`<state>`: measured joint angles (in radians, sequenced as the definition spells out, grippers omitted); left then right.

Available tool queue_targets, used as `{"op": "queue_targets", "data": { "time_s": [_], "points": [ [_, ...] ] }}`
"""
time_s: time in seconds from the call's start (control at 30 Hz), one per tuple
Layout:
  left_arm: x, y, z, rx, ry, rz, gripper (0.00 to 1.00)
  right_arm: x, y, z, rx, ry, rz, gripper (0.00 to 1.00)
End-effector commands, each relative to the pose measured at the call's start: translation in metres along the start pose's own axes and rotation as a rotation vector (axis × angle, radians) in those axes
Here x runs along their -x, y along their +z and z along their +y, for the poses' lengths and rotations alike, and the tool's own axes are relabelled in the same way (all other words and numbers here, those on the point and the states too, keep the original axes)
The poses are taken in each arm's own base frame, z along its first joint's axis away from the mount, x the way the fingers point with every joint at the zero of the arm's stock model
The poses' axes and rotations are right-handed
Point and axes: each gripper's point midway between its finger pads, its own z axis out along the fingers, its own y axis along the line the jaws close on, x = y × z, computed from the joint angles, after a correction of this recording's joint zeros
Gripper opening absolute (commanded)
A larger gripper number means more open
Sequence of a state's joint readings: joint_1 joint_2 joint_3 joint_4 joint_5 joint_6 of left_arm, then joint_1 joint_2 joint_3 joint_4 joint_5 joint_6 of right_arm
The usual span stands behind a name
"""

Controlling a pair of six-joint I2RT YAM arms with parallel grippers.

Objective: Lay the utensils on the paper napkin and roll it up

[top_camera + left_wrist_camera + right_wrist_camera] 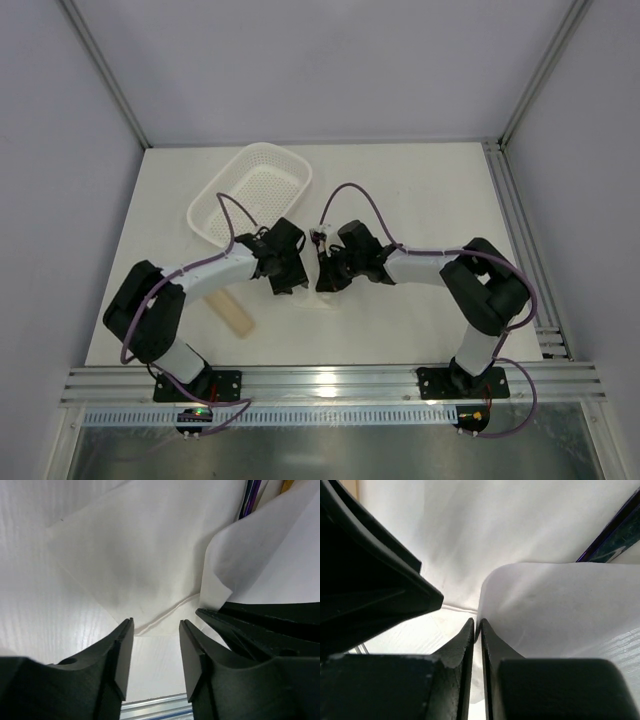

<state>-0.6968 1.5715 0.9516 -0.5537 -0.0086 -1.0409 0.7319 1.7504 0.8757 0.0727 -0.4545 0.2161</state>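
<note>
The paper napkin [135,555] lies flat on the table, with its near right corner lifted into a curl [560,605]. My right gripper [476,622] is shut on that lifted edge. In the top view it [328,280] sits at the table's middle. My left gripper [156,622] is open and empty just above the napkin's near corner, close beside the right one [285,280]. The dark purplish fork [612,535] lies past the curl. Its handle [248,500] and a gold utensil tip [286,485] show at the far edge. The grey-silver spoon is hidden.
A white perforated basket [250,195] stands at the back left. A flat beige slab [232,315] lies near the left arm by the table's front edge. An aluminium rail [330,385] runs along the front.
</note>
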Motion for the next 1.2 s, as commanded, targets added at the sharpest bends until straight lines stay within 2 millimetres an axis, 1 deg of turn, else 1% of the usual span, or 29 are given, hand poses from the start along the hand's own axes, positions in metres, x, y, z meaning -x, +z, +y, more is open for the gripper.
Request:
{"op": "queue_targets", "data": {
  "time_s": [0.0, 0.03, 0.1, 0.17, 0.2, 0.27, 0.37, 0.47, 0.67, 0.73, 0.87, 1.07, 1.17],
  "points": [
    [0.016, -0.010, 0.006, 0.000, -0.033, -0.053, 0.50, 0.005, 0.003, 0.003, 0.004, -0.037, -0.008, 0.14],
    [0.020, -0.011, 0.004, -0.010, -0.037, -0.062, 0.53, 0.005, 0.002, 0.004, 0.006, -0.038, -0.009, 0.18],
    [0.025, -0.013, -0.007, -0.056, -0.035, -0.076, 0.59, 0.006, 0.002, 0.004, 0.005, -0.042, -0.013, 0.23],
    [0.028, -0.014, -0.018, -0.100, -0.036, -0.082, 0.61, 0.005, 0.003, 0.004, 0.007, -0.039, -0.013, 0.23],
    [0.030, -0.013, -0.020, -0.105, -0.036, -0.088, 0.62, 0.004, 0.004, 0.004, 0.007, -0.037, -0.009, 0.24],
    [0.026, -0.010, -0.029, -0.145, -0.028, -0.054, 0.63, 0.005, 0.003, 0.003, 0.004, -0.038, -0.015, 0.24],
    [0.022, -0.004, -0.030, -0.157, -0.023, -0.033, 0.63, 0.006, 0.001, 0.003, -0.003, -0.038, -0.019, 0.24],
    [0.020, 0.003, -0.033, -0.171, -0.017, -0.022, 0.59, 0.006, 0.000, 0.003, -0.005, -0.040, -0.024, 0.24],
    [0.021, 0.012, -0.034, -0.153, -0.010, -0.011, 0.48, 0.006, -0.002, 0.002, -0.013, -0.040, -0.036, 0.24],
    [0.021, 0.017, -0.029, -0.123, -0.020, -0.008, 0.46, 0.007, -0.003, 0.003, -0.012, -0.045, -0.041, 0.24],
    [0.021, 0.023, -0.030, -0.115, -0.025, -0.003, 0.44, 0.006, -0.003, 0.002, -0.015, -0.043, -0.041, 0.24],
    [0.022, 0.026, -0.031, -0.112, -0.028, 0.000, 0.40, 0.007, -0.004, 0.003, -0.013, -0.044, -0.043, 0.24],
    [0.023, 0.025, -0.030, -0.107, -0.027, -0.004, 0.33, 0.007, -0.005, 0.005, -0.007, -0.046, -0.043, 0.24]
  ]
}}
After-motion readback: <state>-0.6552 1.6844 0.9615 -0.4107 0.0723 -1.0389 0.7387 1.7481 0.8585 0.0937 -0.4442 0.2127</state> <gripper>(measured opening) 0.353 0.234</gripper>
